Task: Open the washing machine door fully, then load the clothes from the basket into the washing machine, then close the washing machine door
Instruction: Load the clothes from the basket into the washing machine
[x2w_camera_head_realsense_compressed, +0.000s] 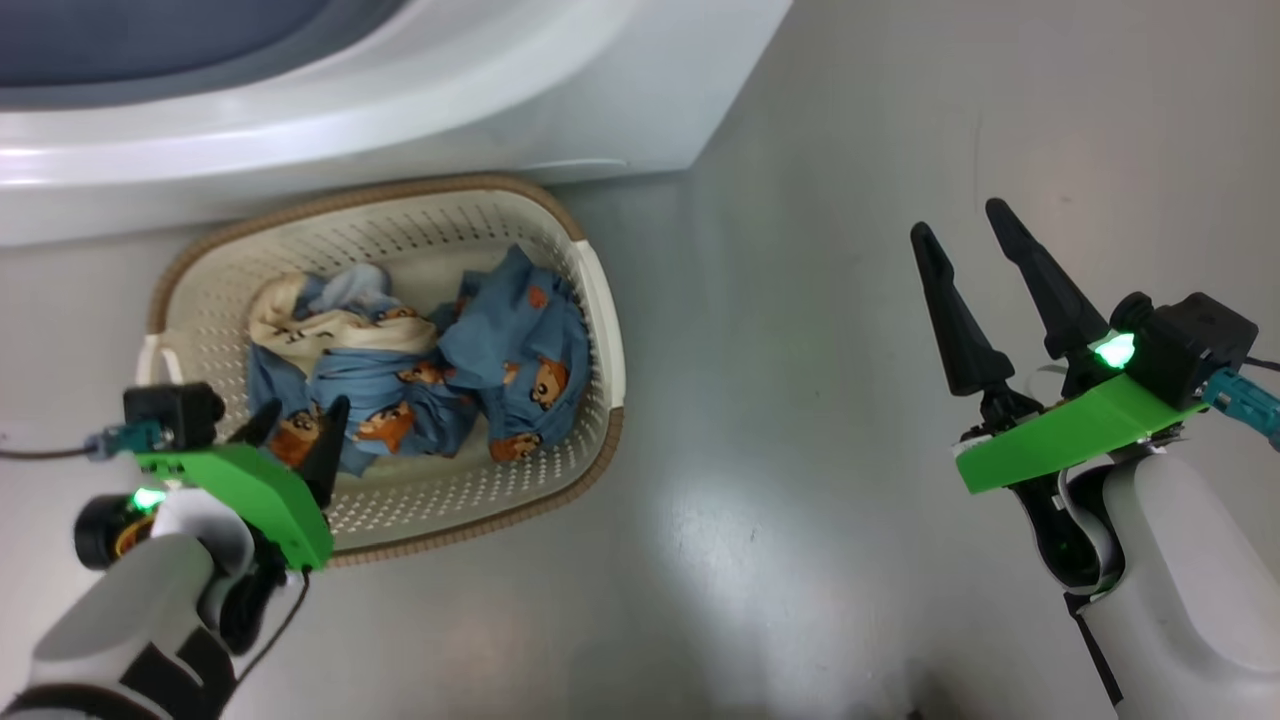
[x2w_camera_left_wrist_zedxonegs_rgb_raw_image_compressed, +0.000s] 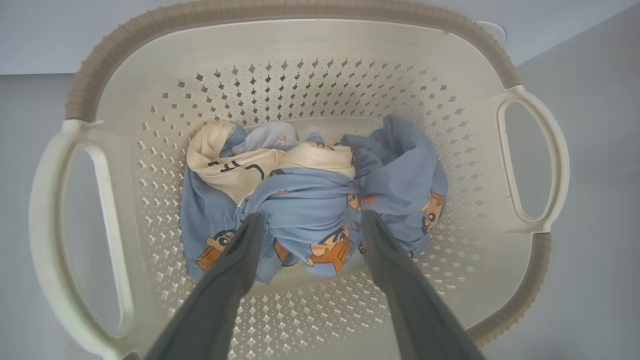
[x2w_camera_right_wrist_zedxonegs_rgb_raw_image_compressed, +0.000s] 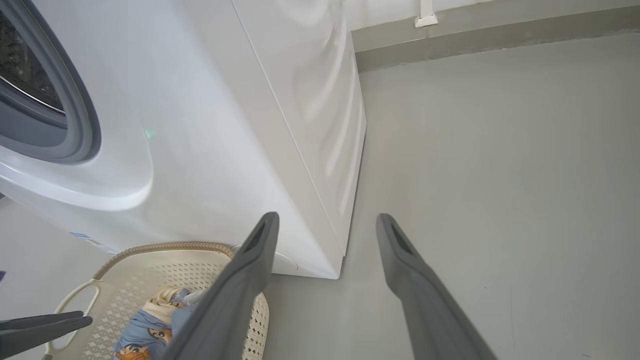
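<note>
The clothes (x2w_camera_left_wrist_zedxonegs_rgb_raw_image_compressed: 300, 195) lie heaped in the basket (x2w_camera_head_realsense_compressed: 597, 300), straight ahead of the left gripper (x2w_camera_head_realsense_compressed: 300, 425), whose wide-spread, empty fingers straddle the blue bundle; the right gripper (x2w_camera_head_realsense_compressed: 960, 225), equally spread and empty, hangs well apart.

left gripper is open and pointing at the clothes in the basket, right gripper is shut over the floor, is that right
The right gripper is open, not shut: the head view shows its two fingers spread apart over the floor. The left gripper is open and pointing at the clothes in the basket.
</note>
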